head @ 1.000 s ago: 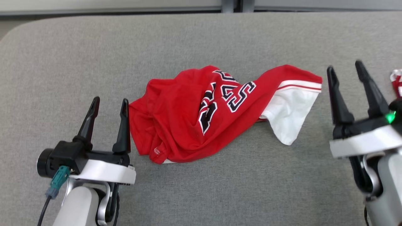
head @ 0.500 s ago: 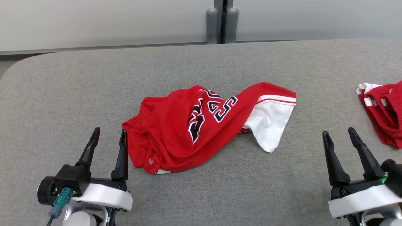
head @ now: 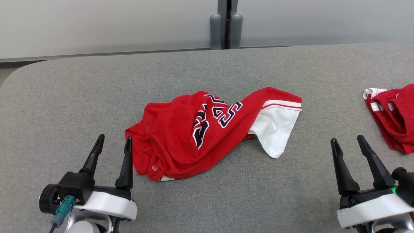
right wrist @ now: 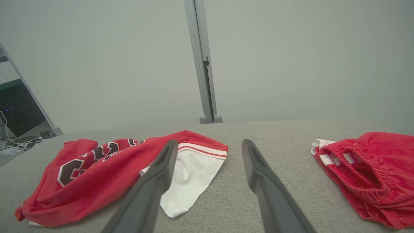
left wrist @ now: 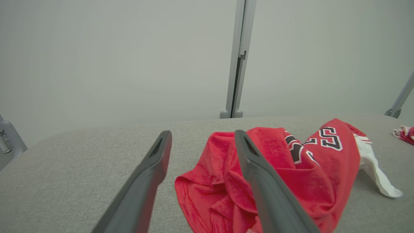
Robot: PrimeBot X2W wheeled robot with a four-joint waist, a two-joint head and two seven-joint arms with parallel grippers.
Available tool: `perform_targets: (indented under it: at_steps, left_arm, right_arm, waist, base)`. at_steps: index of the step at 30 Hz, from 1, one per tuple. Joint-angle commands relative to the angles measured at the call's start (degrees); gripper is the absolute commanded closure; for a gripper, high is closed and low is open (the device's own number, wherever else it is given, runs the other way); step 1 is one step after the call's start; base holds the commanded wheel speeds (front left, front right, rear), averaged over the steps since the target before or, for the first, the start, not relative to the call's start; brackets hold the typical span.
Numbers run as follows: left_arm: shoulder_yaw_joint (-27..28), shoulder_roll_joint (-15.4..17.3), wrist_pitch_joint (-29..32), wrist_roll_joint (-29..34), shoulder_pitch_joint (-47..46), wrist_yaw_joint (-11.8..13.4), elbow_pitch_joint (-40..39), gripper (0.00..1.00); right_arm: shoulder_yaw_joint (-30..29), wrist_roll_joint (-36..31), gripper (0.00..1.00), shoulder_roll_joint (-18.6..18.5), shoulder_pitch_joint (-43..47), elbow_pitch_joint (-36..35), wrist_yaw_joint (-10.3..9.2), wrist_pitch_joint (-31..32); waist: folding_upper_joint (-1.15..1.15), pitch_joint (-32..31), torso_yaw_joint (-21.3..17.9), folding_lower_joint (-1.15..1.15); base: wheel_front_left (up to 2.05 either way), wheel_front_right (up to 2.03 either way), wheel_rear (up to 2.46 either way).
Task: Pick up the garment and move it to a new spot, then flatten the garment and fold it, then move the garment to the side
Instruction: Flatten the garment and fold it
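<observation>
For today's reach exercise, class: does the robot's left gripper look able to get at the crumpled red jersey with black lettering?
Probably yes: the open left gripper sits right beside the crumpled red jersey, with nothing between them.

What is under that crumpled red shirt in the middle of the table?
The red shirt lies on the grey table. Its white panel pokes out from beneath the red cloth. Anything else under the folds is covered.

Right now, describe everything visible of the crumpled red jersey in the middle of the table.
The red jersey lies crumpled in a heap on the grey fabric-covered table. It looks like soft knit cloth, with black letters outlined in white across its folds and a white section with a red-striped band spread to its right. Nothing grips it.
</observation>
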Motion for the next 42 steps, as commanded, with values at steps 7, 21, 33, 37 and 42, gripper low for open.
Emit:
perform_targets:
  at_steps: [7,21,33,37,42]
  left_arm:
    - [-0.4,0.6,0.1,-0.4,0.3,0.4,-0.6,0.0]
    - [-1.6,0.2,0.1,-0.8,-2.7,-0.2,-1.7,0.0]
    - [-2.5,-1.4,-1.4,-0.6,-8.1,-1.3,-0.9,0.0]
    - [-2.2,-1.7,-1.7,-0.5,-8.8,-1.2,-0.6,0.0]
    - [-1.5,-1.6,-1.9,-0.4,-8.2,-0.9,-0.5,0.0]
  right_arm:
    - [-0.1,-0.3,0.0,0.1,0.5,-0.6,0.0,0.3]
    - [2.0,-0.2,0.0,-1.1,-0.7,3.3,0.0,2.7]
    - [8.5,2.5,0.0,-2.5,-11.5,20.9,0.0,1.3]
    - [9.7,3.2,1.0,-1.9,-13.2,25.1,0.0,0.3]
    - [8.3,3.8,1.0,-2.3,-13.5,25.5,-0.02,-2.4]
  waist:
    - [0.0,0.2,0.1,0.0]
    - [0.0,3.3,2.1,0.0]
    - [0.0,10.0,6.6,0.0]
    - [0.0,10.4,6.7,0.0]
    - [0.0,10.3,5.7,0.0]
  base:
    - [0.0,0.0,0.0]
    - [0.0,0.0,0.0]
    - [0.0,0.0,0.0]
    - [0.0,0.0,0.0]
    - [0.0,0.0,0.0]
